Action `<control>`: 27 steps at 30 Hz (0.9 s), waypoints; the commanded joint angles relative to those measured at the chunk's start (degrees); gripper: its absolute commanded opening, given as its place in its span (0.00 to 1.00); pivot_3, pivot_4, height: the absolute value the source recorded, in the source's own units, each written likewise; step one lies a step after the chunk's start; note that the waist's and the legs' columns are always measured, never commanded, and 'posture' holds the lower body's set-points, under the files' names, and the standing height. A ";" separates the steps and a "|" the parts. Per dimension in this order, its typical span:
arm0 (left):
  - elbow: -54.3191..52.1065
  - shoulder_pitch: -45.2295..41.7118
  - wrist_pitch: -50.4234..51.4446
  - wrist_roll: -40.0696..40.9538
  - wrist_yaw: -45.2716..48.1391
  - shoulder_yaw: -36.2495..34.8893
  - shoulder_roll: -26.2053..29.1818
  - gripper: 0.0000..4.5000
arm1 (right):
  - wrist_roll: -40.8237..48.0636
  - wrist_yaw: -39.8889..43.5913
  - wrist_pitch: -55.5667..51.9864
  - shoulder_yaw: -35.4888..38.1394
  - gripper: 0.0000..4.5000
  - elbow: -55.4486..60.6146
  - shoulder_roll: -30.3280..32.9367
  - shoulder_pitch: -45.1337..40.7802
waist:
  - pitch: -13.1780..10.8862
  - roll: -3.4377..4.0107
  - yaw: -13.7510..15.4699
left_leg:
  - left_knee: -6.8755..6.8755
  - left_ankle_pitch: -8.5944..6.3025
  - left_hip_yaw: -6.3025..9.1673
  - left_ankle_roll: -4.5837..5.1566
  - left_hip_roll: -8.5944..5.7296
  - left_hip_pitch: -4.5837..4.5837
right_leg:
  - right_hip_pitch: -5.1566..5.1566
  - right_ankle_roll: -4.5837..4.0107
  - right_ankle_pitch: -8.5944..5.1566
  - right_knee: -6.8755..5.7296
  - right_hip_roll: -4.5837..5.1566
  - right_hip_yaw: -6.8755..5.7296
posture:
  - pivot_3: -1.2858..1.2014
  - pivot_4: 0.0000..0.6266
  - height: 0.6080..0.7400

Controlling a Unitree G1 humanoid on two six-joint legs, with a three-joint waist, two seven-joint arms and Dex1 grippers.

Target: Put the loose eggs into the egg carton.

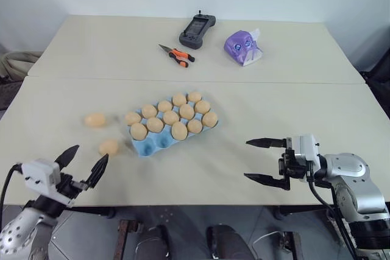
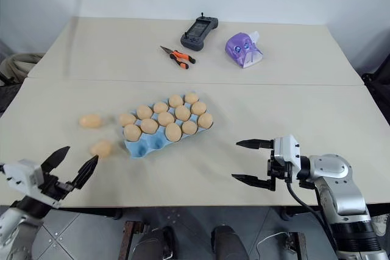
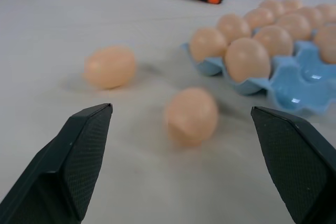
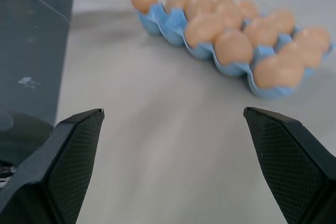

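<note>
The light blue egg carton (image 1: 150,146) lies mid-table, holding several tan eggs, with empty cups along its near edge. Two loose eggs rest on the table to its left: one (image 1: 109,147) close to the carton's near corner, the other (image 1: 95,120) farther left. My left gripper (image 1: 84,165) hovers open at the table's near-left edge, pointing at the nearer loose egg (image 3: 191,116) with nothing between its fingers. My right gripper (image 1: 265,161) stands open over the near right of the table, pointing left toward the carton (image 4: 173,24), empty.
At the back of the table lie orange-handled pliers (image 1: 177,55), a dark handheld controller (image 1: 197,30) and a purple pouch (image 1: 243,47). A seam between two tabletops (image 1: 195,80) runs across behind the carton. The table's near edge is just under both grippers.
</note>
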State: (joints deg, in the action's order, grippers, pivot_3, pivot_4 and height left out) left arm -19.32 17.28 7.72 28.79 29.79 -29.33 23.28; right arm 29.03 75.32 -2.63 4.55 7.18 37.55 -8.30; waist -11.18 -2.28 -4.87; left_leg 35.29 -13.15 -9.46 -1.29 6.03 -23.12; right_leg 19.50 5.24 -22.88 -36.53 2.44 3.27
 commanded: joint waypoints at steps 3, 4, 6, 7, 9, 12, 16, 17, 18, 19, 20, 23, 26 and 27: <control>4.76 -5.05 1.63 -4.66 -2.55 4.08 1.45 1.00 | 2.06 0.19 1.93 -1.90 0.99 4.52 -2.91 1.45 | 0.01 -0.01 0.27 | 0.02 0.08 -0.01 -0.14 -0.02 0.00 | -0.01 0.01 0.00 0.01 -0.02 -0.01 | 0.52 0.24 1.00; 5.92 -5.80 2.29 -5.40 -2.72 5.02 1.63 1.00 | 2.19 -0.22 2.81 -2.20 0.99 4.74 -4.02 0.95 | 0.00 -0.01 0.29 | 0.02 0.08 -0.01 -0.14 -0.03 -0.01 | 0.00 0.02 0.00 0.01 -0.01 0.00 | 0.52 0.24 1.00; 7.65 -6.92 2.31 -5.50 -2.33 5.91 1.34 1.00 | 1.43 -0.79 4.01 -3.04 0.99 5.01 -5.07 0.06 | 0.01 -0.01 0.15 | 0.06 0.09 -0.02 -0.14 -0.03 -0.02 | 0.01 0.04 0.02 -0.01 -0.02 -0.01 | 0.52 0.24 1.00; 8.19 -7.31 2.35 -5.33 -2.14 6.14 1.27 1.00 | 0.98 -0.86 4.58 -3.32 0.99 5.00 -5.36 -0.22 | 0.01 -0.01 0.14 | 0.09 0.09 -0.06 -0.14 -0.02 -0.02 | 0.03 0.05 0.02 -0.05 -0.02 -0.01 | 0.52 0.24 1.00; 8.98 -8.00 1.86 -5.29 -2.42 6.22 1.01 0.96 | 0.81 -0.77 5.41 -3.74 1.00 4.93 -5.57 -0.31 | 0.01 -0.01 0.20 | 0.15 0.08 -0.06 -0.15 0.00 -0.01 | 0.04 0.07 0.03 -0.12 -0.03 -0.04 | 0.52 0.24 1.00; 9.72 -8.88 1.40 -5.44 -2.01 6.42 1.46 0.81 | 1.08 -1.29 5.59 -4.07 1.00 5.33 -5.61 0.38 | 0.01 -0.01 0.40 | 0.23 0.08 -0.04 -0.15 0.01 -0.02 | 0.04 0.06 0.03 -0.23 -0.01 -0.02 | 0.52 0.24 1.00; 10.14 -10.21 -0.51 -4.61 -0.38 5.90 1.80 0.53 | 0.52 -1.63 6.11 -4.32 1.00 5.21 -5.34 1.44 | 0.01 -0.01 0.49 | 0.34 0.09 0.00 -0.14 0.02 -0.02 | 0.02 0.06 0.03 -0.35 -0.01 -0.02 | 0.52 0.24 1.00; 9.66 -10.40 -1.28 -3.83 1.01 5.85 1.97 0.46 | 0.42 -1.99 6.07 -4.15 1.00 5.14 -5.36 1.58 | 0.01 -0.01 0.50 | 0.35 0.08 -0.01 -0.14 0.01 -0.01 | 0.01 0.06 0.03 -0.36 0.01 -0.02 | 0.52 0.24 1.00; 8.70 -10.65 -2.76 -2.97 2.47 5.63 2.01 0.40 | 0.31 -2.54 6.06 -3.83 1.00 4.98 -5.44 1.73 | 0.01 -0.01 0.51 | 0.35 0.08 -0.01 -0.14 0.00 -0.01 | 0.01 0.06 0.03 -0.37 0.02 -0.03 | 0.52 0.24 1.00; 6.80 -11.01 -4.33 -0.27 5.50 5.42 1.85 0.37 | 0.27 -2.79 6.01 -3.56 1.00 4.76 -5.33 1.90 | 0.01 -0.01 0.50 | 0.36 0.07 -0.01 -0.16 0.00 -0.02 | 0.01 0.06 0.03 -0.37 0.04 -0.03 | 0.52 0.24 1.00; 5.12 -11.02 -4.17 1.88 7.75 5.52 2.29 0.37 | 0.23 -2.88 6.02 -3.35 1.00 4.57 -5.13 2.02 | 0.01 -0.01 0.51 | 0.36 0.04 -0.01 -0.21 -0.01 -0.01 | 0.01 0.06 0.03 -0.38 0.04 -0.03 | 0.52 0.24 1.00; 2.98 -11.53 -3.51 -0.24 11.88 8.78 6.49 0.37 | 0.04 -3.24 6.34 -2.36 1.00 3.61 -4.53 2.48 | 0.01 -0.01 0.58 | 0.33 0.03 -0.02 -0.24 0.00 -0.02 | 0.01 0.06 0.03 -0.38 0.03 -0.04 | 0.52 0.24 1.00; 3.64 -14.72 -1.65 -0.67 14.69 12.87 8.76 0.37 | -0.58 -3.71 7.01 -1.66 1.00 2.52 -4.14 2.78 | 0.02 0.03 0.67 | 0.32 0.06 -0.02 -0.24 -0.01 0.00 | 0.01 0.06 0.03 -0.38 0.01 -0.03 | 0.52 0.24 1.00; 5.01 -17.10 -1.74 -1.58 16.09 15.01 9.37 0.37 | -0.96 -4.10 7.33 -1.49 1.00 2.23 -4.07 2.83 | 0.02 0.03 0.93 | 0.32 0.07 -0.02 -0.20 -0.04 0.01 | -0.01 0.06 0.03 -0.38 0.02 -0.03 | 0.52 0.24 1.00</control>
State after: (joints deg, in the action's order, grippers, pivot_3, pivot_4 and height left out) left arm -14.44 1.84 5.88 27.82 43.99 -16.58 31.91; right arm 28.04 71.71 3.38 1.17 9.17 32.89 -5.72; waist -11.16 -2.26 -3.94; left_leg 35.63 -13.05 -9.49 -1.42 5.97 -23.12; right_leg 19.50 5.30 -22.85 -36.91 2.45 3.24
